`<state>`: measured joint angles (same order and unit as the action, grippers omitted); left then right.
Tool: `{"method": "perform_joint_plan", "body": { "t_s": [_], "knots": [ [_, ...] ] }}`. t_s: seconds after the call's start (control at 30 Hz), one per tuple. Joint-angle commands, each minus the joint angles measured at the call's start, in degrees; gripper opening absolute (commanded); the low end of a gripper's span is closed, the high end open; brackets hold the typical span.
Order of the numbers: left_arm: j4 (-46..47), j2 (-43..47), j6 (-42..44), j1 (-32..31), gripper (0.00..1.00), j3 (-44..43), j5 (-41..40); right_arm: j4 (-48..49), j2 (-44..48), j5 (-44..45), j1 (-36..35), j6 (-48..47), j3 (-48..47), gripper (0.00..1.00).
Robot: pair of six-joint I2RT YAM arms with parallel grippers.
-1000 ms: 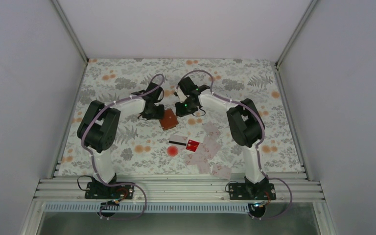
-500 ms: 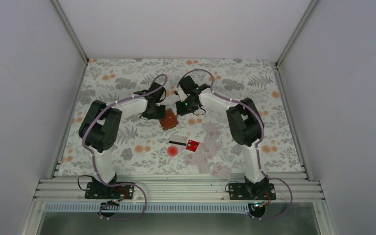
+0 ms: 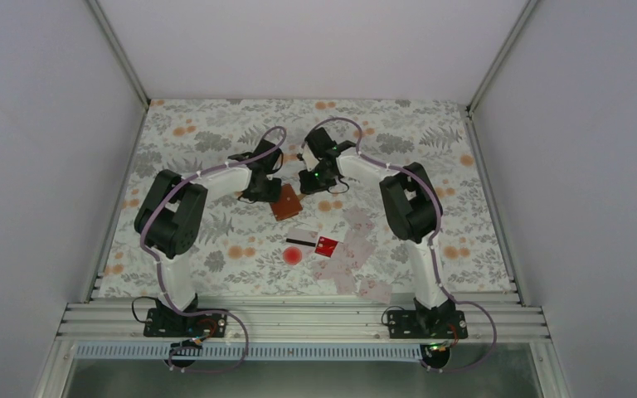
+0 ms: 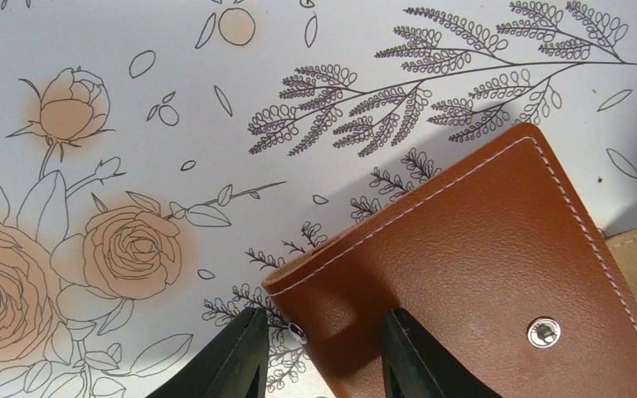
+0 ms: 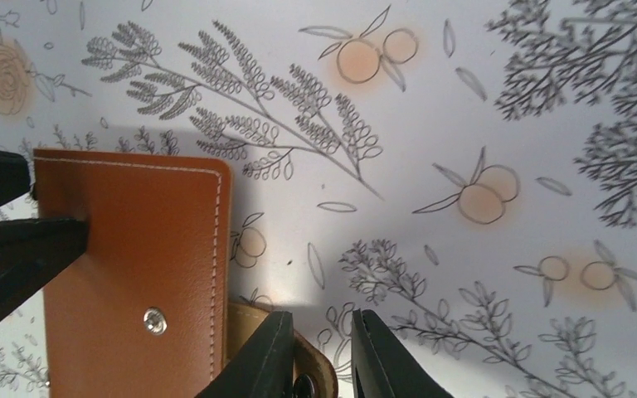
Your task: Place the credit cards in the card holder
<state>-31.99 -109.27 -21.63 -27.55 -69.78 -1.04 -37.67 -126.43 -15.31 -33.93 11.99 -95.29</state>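
The card holder, a brown stitched leather wallet, lies folded flat on the flowered cloth between both arms. My left gripper straddles its near corner. One finger rests over the leather, the other stands just off the edge, and the jaws are apart. My right gripper hovers at the holder's other side. Its jaws are close together around the end of the paler snap tab, with cloth still showing between them. The credit cards lie nearer the bases: a striped white one, a red one and several pale ones.
A round red spot marks the cloth just below the striped card. More pale cards trail towards the front rail. White walls enclose the table on three sides. The left arm's fingers show at the edge of the right wrist view.
The right gripper's jaws have narrowed and it has shifted slightly towards the holder's tab. The left gripper and the holder have stayed in place.
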Motion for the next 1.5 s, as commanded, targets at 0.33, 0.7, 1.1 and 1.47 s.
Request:
{"method": "perform_joint_plan", "body": {
  "t_s": [0.33,0.7,1.1,1.47],
  "knots": [
    [-1.7,-3.3,1.6,-1.4,0.36,-0.1,1.0,1.7,3.2,-6.0,1.0,3.2,3.3,0.08],
    [-5.4,2.3,-1.0,-2.2,0.62,-4.0,1.0,2.2,8.3,-9.0,1.9,5.9,4.8,0.04],
    [-4.9,8.1,-6.5,-2.9,0.83,-5.2,5.4,3.1,17.1,-13.0,2.0,12.2,8.0,0.04],
    [-0.1,6.2,-8.6,-2.4,0.78,-3.9,9.8,4.3,17.4,-12.5,2.2,11.7,12.1,0.04]
  ]
}}
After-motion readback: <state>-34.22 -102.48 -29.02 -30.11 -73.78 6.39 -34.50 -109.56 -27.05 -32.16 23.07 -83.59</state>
